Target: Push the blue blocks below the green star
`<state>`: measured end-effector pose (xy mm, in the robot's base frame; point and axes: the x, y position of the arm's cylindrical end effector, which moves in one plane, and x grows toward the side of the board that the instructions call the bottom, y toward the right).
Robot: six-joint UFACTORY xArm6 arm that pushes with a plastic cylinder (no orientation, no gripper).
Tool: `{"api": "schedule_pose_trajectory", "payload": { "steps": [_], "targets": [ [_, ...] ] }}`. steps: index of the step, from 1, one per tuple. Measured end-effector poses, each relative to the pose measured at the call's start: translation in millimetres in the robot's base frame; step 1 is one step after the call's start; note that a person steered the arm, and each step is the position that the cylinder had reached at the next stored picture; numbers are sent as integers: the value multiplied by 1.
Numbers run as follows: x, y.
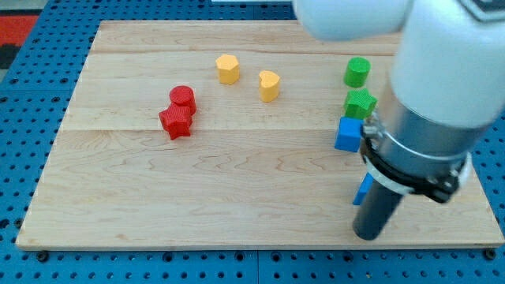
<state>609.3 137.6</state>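
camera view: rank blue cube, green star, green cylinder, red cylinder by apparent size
1. blue cube, largest, though nearer the view's bottom.
2. green star, partly hidden by the arm, so unsure.
3. green cylinder and red cylinder look alike; no ranking between them.

I see a pale wooden desk (252, 197) carrying a red cylinder (183, 98) touching a red star (175, 122), two yellow blocks (228, 69) (269, 85), a green cylinder (357, 72), a green star (360, 103), a blue cube (348, 134) and a partly hidden blue block (363, 189).
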Motion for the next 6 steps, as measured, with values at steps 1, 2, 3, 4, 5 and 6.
{"api": "schedule_pose_trajectory", "payload": {
  "steps": [1,2,3,4,5,6],
  "targets": [
    [-27,21],
    [-90,0],
    [-85,0],
    [-33,12],
    [-43,-46],
    [-65,-102]
  ]
}}
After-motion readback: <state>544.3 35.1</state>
